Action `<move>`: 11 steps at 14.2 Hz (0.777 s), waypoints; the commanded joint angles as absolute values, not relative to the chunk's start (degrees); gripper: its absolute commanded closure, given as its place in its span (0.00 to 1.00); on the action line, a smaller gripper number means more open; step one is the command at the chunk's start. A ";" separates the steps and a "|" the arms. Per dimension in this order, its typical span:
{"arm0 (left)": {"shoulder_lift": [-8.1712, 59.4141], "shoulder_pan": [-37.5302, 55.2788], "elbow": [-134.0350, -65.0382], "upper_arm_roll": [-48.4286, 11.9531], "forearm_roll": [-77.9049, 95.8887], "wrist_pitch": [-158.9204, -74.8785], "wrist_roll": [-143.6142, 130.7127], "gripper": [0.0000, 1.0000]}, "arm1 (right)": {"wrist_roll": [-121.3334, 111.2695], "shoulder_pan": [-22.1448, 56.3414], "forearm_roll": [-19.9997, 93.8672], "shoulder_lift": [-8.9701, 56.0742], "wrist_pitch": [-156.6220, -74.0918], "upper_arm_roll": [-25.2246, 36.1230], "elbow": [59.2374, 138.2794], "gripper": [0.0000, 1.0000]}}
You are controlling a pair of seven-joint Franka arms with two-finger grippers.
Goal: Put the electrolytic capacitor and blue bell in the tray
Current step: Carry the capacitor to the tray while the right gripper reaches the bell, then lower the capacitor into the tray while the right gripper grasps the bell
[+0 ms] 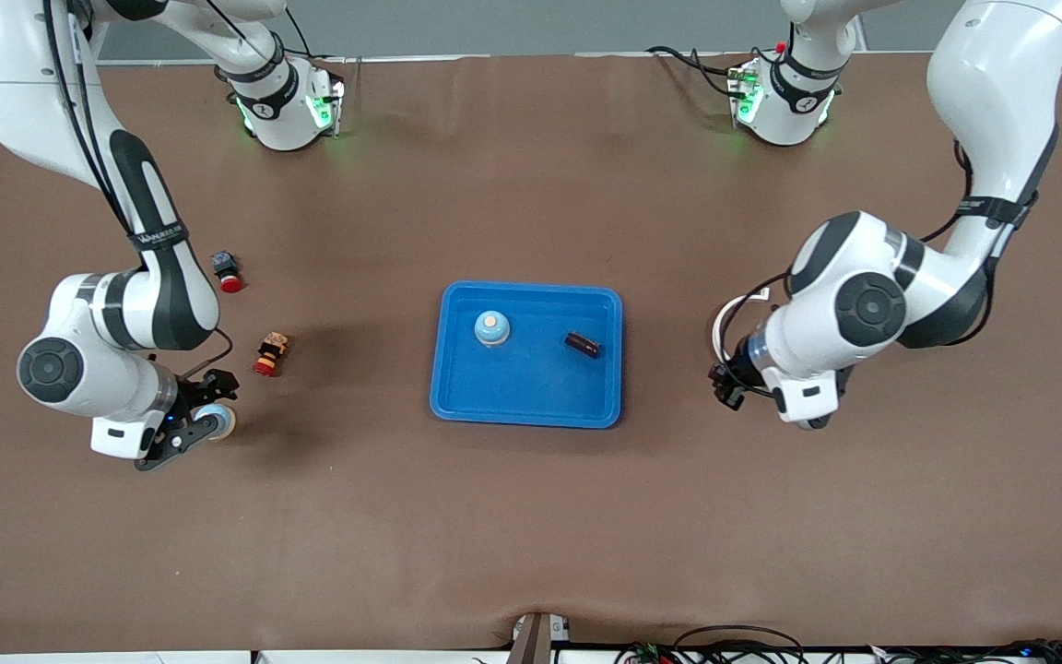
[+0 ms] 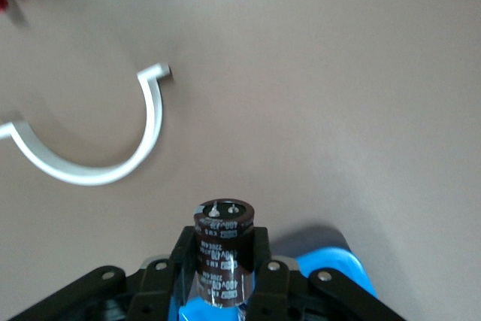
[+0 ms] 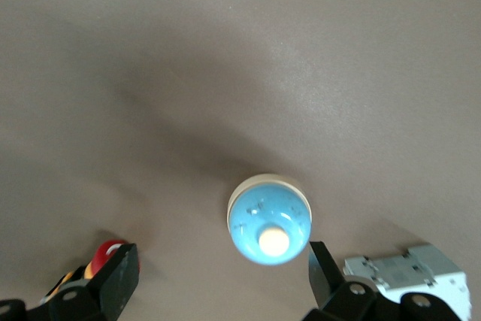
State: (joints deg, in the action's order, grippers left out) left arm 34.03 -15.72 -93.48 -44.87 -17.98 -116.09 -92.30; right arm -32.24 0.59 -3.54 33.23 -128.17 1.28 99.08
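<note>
Left gripper (image 2: pixel 223 264) clamps capacitor (image 2: pixel 223 223), label "400V 470µF". Right gripper (image 3: pixel 223 270) wide, above blue bell (image 3: pixel 269 218) on desk (image 3: pixel 316 73), no contact.

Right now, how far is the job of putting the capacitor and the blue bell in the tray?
Done: one blue bell and one electrolytic capacitor are in the tray. In hand: the left gripper, toward the left arm's end of the table, is shut on a second capacitor; the right gripper is open above a second blue bell on the table. Left: probably these two, if wanted.
</note>
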 commanded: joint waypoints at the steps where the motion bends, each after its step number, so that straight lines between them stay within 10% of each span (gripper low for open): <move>1: 33.57 -12.41 -92.29 -44.74 -18.10 -115.58 -97.98 1.00 | -33.05 -0.88 -4.39 34.10 -131.65 0.18 100.72 0.00; 11: 40.25 2.61 -88.68 -38.60 -21.45 -123.47 -117.06 1.00 | -37.44 -3.34 -4.31 37.97 -135.79 0.09 100.81 0.00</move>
